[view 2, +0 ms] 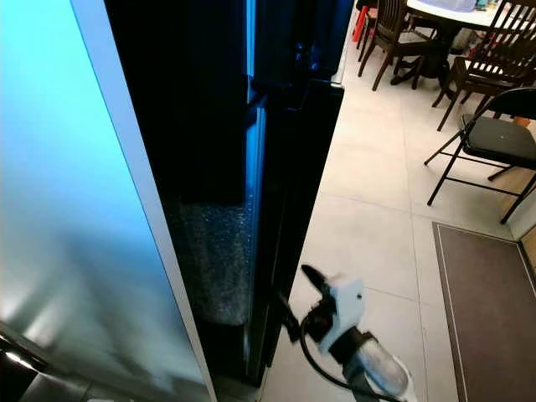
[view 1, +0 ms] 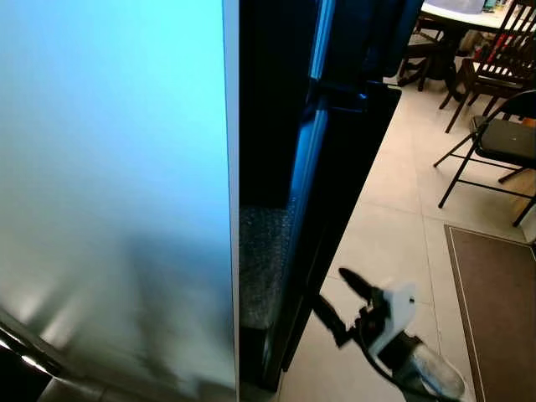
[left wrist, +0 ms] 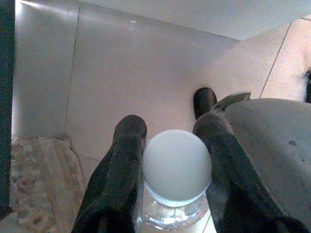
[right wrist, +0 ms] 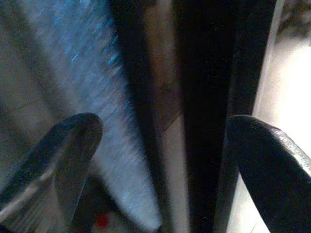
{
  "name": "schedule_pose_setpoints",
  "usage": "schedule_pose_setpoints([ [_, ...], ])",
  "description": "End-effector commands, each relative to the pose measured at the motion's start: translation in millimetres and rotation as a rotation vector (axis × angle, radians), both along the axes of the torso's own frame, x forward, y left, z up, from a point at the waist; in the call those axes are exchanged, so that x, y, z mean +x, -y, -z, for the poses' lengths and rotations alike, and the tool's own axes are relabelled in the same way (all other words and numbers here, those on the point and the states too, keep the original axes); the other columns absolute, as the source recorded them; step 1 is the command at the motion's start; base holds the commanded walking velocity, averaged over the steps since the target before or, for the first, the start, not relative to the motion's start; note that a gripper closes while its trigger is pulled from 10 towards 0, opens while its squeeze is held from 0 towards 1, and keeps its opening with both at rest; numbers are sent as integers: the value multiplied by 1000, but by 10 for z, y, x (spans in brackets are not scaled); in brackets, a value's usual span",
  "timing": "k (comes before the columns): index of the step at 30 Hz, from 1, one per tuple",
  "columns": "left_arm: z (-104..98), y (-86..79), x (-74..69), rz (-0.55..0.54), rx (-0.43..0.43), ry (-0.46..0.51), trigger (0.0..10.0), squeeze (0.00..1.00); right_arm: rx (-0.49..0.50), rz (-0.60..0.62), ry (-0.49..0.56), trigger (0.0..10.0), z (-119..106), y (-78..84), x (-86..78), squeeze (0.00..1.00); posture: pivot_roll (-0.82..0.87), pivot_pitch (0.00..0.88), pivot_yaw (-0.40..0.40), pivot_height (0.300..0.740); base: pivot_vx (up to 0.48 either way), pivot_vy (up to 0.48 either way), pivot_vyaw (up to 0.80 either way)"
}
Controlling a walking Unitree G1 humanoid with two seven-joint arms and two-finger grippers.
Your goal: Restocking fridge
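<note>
reaching toward the dark edge of the fridge door (view 2: pixel 289 201), the right gripper (view 1: pixel 339 297) has its two black fingers spread wide apart, holding nothing, low beside the door's lower end above the pale tiled floor (view 1: pixel 394 209). in the right wrist view the door's black edge runs between the parted fingers (right wrist: pixel 63 155). the left gripper (left wrist: pixel 170 136) is closed around a clear bottle (left wrist: pixel 177 167) with a white cap, one finger pressed against each side just under the cap. a pale fridge panel (view 1: pixel 109 184) stands at the robot's left. a folding chair (view 1: pixel 498 142), a brown mat (view 1: pixel 498 310) and a dining table (view 2: pixel 456 12) stand farther off at the right.
</note>
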State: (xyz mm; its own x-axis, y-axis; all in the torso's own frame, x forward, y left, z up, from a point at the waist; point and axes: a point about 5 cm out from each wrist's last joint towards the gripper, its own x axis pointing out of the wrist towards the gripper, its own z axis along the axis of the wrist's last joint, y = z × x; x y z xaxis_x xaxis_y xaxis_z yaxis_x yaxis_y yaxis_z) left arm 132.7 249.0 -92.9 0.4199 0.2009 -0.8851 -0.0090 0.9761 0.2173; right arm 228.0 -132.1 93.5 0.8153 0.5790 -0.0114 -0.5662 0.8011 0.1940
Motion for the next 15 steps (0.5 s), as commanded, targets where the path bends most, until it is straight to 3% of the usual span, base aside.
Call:
schedule_pose_setpoints([
  [1, 17, 9, -39, -22, -8, -11, 10000, 0, -21, 38, 31, 10000, -66, 19, 38, 1000, -12, 0, -51, 740, 0, 0, 0],
  [4, 17, 11, -36, -28, -10, -9, 10000, 0, -63, 82, 50, 10000, -143, -49, 118, 1000, -1, 0, -56, 740, 0, 0, 0],
  [9, 22, 19, -44, -32, -12, -12, 10000, 0, -11, 0, 48, 10000, -201, -264, 77, 1000, -1, 0, -58, 740, 0, 0, 0],
  [14, 24, 21, -48, -31, -13, -14, 10000, 0, -6, -18, 47, 10000, -208, -310, 69, 1000, -4, 0, -58, 740, 0, 0, 0],
  [15, 25, 25, -49, -30, -15, -14, 10000, 0, -17, 3, 53, 10000, -214, -310, 99, 863, -5, 0, -60, 740, 0, 0, 0],
])
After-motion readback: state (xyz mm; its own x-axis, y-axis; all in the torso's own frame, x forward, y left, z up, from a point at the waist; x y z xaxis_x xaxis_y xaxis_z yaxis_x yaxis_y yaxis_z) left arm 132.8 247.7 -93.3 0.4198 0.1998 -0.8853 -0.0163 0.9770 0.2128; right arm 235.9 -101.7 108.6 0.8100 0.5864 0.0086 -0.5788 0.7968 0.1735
